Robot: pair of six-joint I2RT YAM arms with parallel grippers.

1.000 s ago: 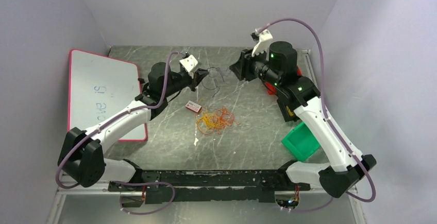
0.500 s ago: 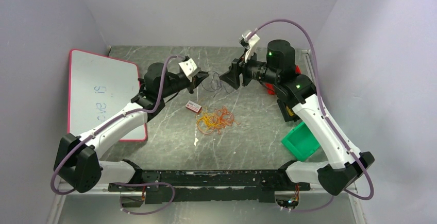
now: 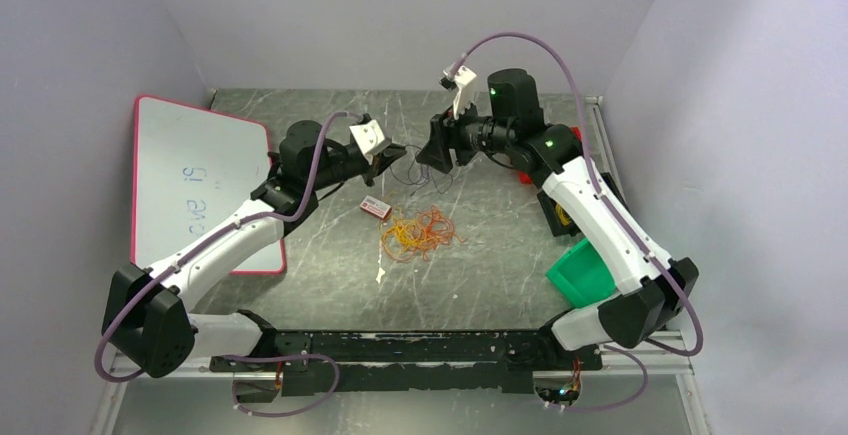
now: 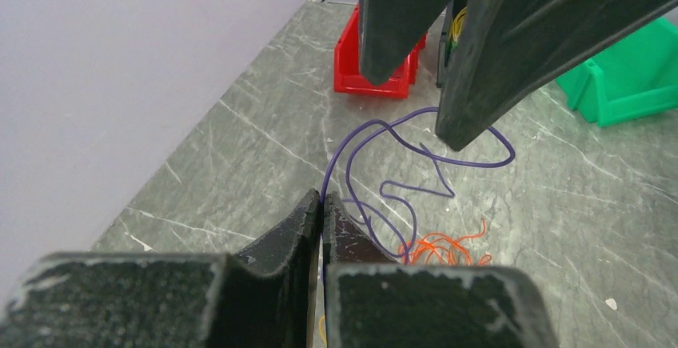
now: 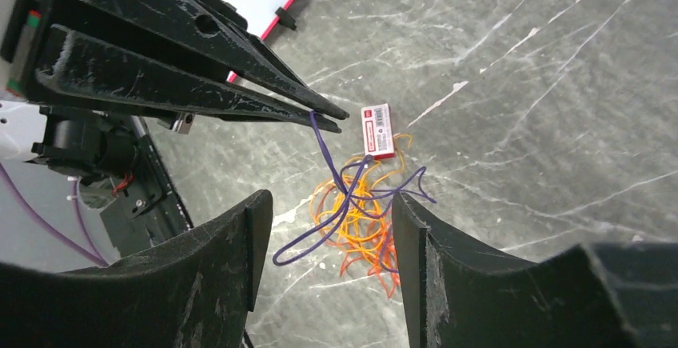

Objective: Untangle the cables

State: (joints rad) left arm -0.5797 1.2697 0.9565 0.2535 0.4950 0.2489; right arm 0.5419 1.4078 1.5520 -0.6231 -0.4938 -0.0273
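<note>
A thin purple cable (image 4: 416,152) hangs in loops from my left gripper (image 4: 322,198), which is shut on its upper end above the table. The same purple cable (image 5: 328,156) dangles in front of my right gripper (image 5: 329,204), whose jaws stand open around its lower loops without touching it. In the top view the left gripper (image 3: 398,153) and right gripper (image 3: 428,155) face each other closely at the back middle. Below them a tangle of orange, yellow and red cables (image 3: 418,233) lies on the table. The purple cable hangs clear of that tangle (image 5: 364,220).
A small red and white box (image 3: 375,206) lies just left of the tangle. A whiteboard with a pink rim (image 3: 190,180) sits at the left. There is a green bin (image 3: 585,273) at the right and a red bin (image 4: 376,68) at the back right.
My right arm has swung left, bringing its gripper up to the purple cable, and its jaws have opened wider. The left gripper stays shut on the cable, shifted slightly toward the front.
</note>
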